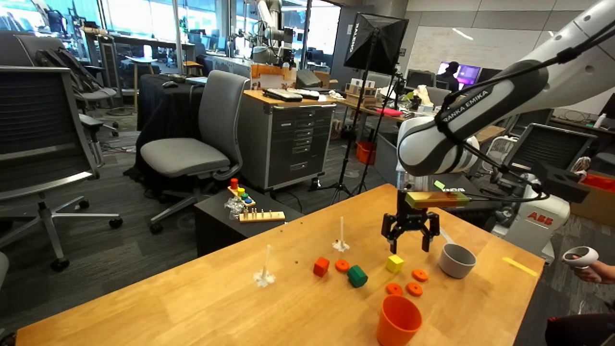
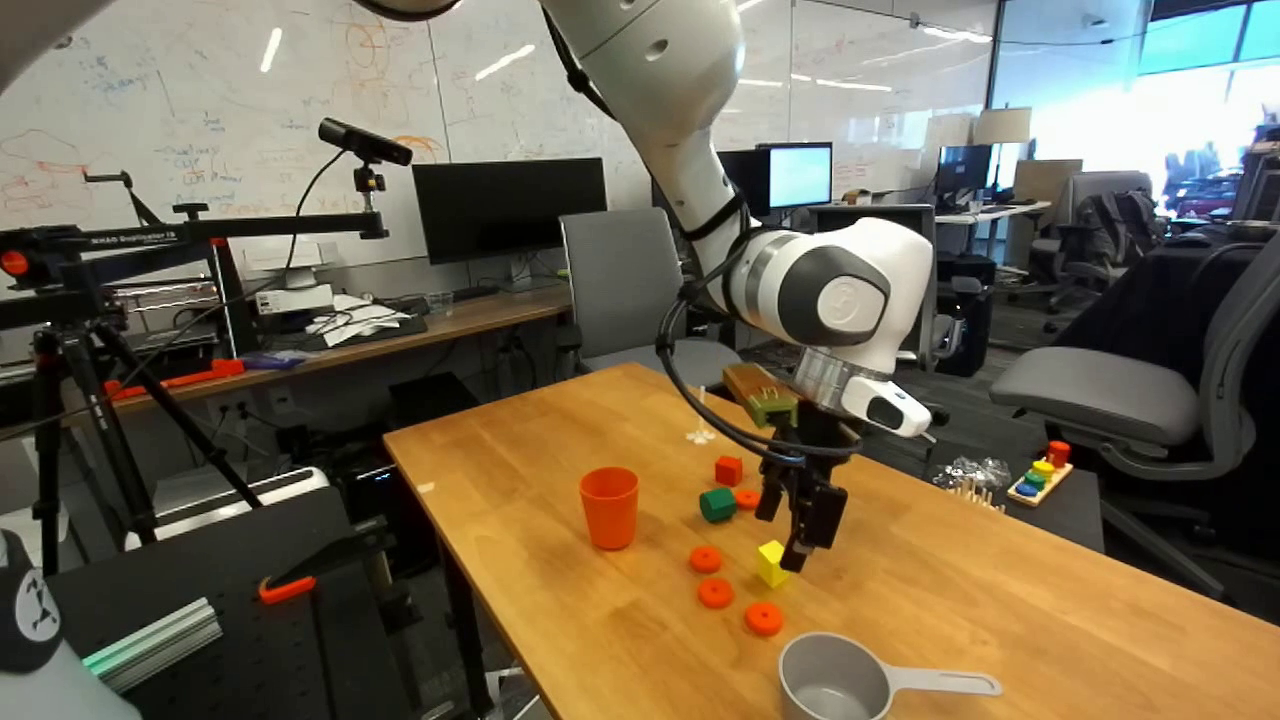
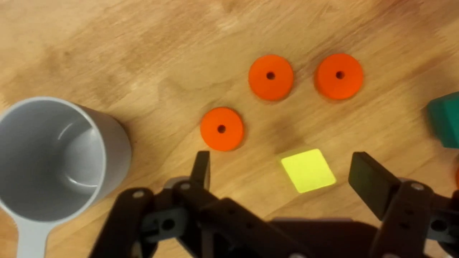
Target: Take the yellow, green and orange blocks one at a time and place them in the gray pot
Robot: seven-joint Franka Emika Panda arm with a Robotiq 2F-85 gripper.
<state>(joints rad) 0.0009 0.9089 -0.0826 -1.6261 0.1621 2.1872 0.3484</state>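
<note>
1. Below your fingers, toward seven o'clock in an exterior view, the yellow block sits on the counter; those fingers stand apart, holding nothing.
2. Seen in an exterior view, the yellow block lies near six o'clock from your fingers.
3. Through the wrist view, you have it between the fingers, off-centre toward three o'clock; two edges run eleven to five, so probably twist slightly. The gray pot sits at nine.
</note>
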